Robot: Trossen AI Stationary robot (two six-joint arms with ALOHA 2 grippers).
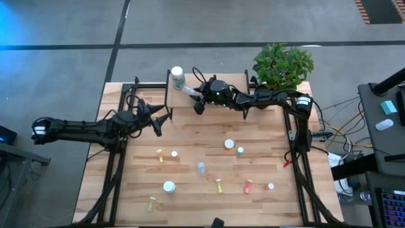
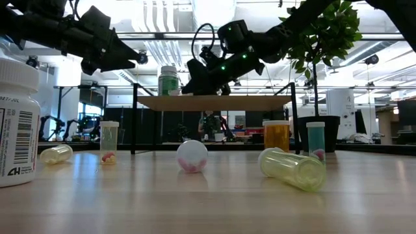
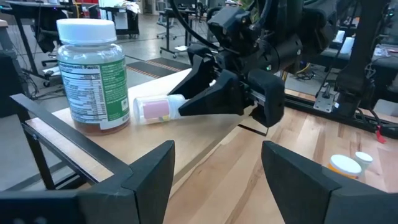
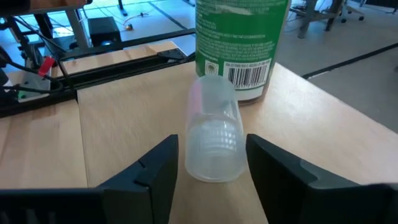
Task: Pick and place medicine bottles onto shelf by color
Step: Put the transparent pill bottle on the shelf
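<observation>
On the shelf [image 1: 221, 95], a clear white-capped vial [image 4: 213, 134] with pink inside lies on its side beside an upright green-labelled bottle [image 1: 178, 77]. My right gripper [image 1: 195, 99] reaches level over the shelf board. It is open, with one finger on each side of the vial's capped end. My left gripper [image 1: 158, 123] waits open and holds nothing, above the table just left of the shelf. Several more medicine bottles lie or stand on the tabletop, among them a yellow one [image 1: 218, 185] and an orange one [image 1: 248, 186]. My right gripper's fingers [image 4: 160, 169] stand level along the vial, flanking its capped end [image 4: 214, 158]. A thin strip of board shows between one finger and the vial. I cannot tell whether the other finger touches it. The vial rests on its side on the shelf board.
A potted plant [image 1: 283, 64] stands at the shelf's far right end. Black frame rails [image 1: 117, 158] run along both table sides. Loose bottles dot the near half of the table, including a large white-capped one [image 1: 169, 187]. Most of the shelf board to the right of the vial is bare.
</observation>
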